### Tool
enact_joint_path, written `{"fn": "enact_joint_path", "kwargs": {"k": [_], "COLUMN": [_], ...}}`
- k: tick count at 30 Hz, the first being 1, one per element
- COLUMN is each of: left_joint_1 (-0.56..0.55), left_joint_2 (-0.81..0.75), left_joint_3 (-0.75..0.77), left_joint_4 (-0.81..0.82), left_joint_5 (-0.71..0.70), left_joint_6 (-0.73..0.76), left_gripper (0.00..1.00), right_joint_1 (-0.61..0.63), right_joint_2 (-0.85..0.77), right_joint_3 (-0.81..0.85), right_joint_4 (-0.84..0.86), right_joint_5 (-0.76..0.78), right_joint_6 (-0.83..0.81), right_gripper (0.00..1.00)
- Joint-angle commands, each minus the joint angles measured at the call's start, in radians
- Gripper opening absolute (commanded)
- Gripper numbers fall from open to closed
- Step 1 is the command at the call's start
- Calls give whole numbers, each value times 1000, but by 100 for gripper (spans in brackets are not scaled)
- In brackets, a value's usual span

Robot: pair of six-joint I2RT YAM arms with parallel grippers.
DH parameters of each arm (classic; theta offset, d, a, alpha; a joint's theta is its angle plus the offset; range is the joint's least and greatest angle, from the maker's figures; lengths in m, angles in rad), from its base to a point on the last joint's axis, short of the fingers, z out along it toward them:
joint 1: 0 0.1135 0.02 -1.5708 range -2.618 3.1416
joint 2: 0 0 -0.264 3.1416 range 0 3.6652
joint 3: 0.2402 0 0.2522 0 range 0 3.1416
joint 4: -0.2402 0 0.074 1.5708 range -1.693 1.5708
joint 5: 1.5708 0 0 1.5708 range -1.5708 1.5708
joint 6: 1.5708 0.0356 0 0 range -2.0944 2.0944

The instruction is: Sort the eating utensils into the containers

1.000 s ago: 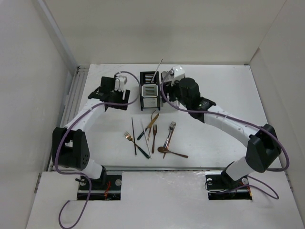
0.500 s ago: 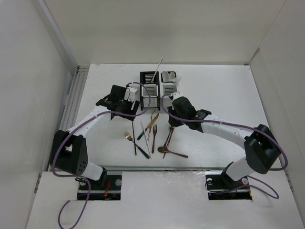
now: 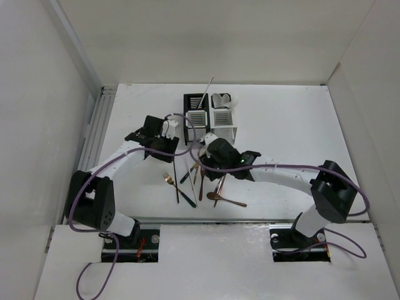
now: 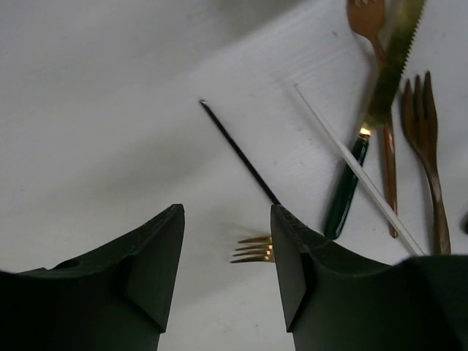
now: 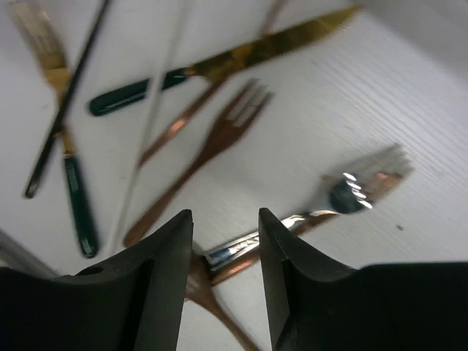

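The black caddy [image 3: 195,117] and the white caddy [image 3: 223,119] stand joined at the table's back; a white stick [image 3: 206,90] leans out of the black one. The loose utensils lie in front: a black chopstick [image 3: 175,178], a white chopstick [image 3: 189,181], a gold green-handled knife [image 3: 194,165], copper forks [image 3: 202,181] and a copper spoon [image 3: 225,200]. My left gripper [image 4: 227,256] is open and empty above gold fork tines [image 4: 254,249], near the black chopstick [image 4: 238,150]. My right gripper [image 5: 225,248] is open and empty above a silver fork [image 5: 344,194] that crosses the copper spoon [image 5: 205,285].
White walls enclose the table on three sides. A ribbed metal strip [image 3: 100,119] runs along the left edge. The right arm's purple cable [image 3: 287,167] arcs over the table right of the utensils. Both arms reach in close together over the utensil pile.
The right gripper has swung from beside the white caddy down and left over the utensil pile. The left gripper has moved right and nearer, towards the pile's left side.
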Motion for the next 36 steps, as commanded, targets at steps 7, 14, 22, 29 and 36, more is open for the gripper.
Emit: {"fn": "enact_joint_path", "kwargs": {"k": [7,14,22,29,36], "left_joint_1": [194,275,294,294,294], "left_joint_2": [-154,-209,-230,-230,-230], "left_joint_3": [64,20,20,20,20], "left_joint_4": [94,122,122,122,122], "left_joint_5": [-157,-278,-259,-249,-240], "left_joint_6": [-148,-168,-168,-168,-168], "left_gripper": [47,50,51,51,51], "right_joint_1": [143,143,143,143,143], "right_joint_2": [247,334,414,379,433], "right_joint_3": [273,325,367,353,397], "right_joint_4": [1,1,-44,-40,-109], "right_joint_5": [-53,-73,-39,-12,54], "right_joint_6": [-127,-118,-98,-79,-58], "right_gripper": [47,42,35,34,41]}}
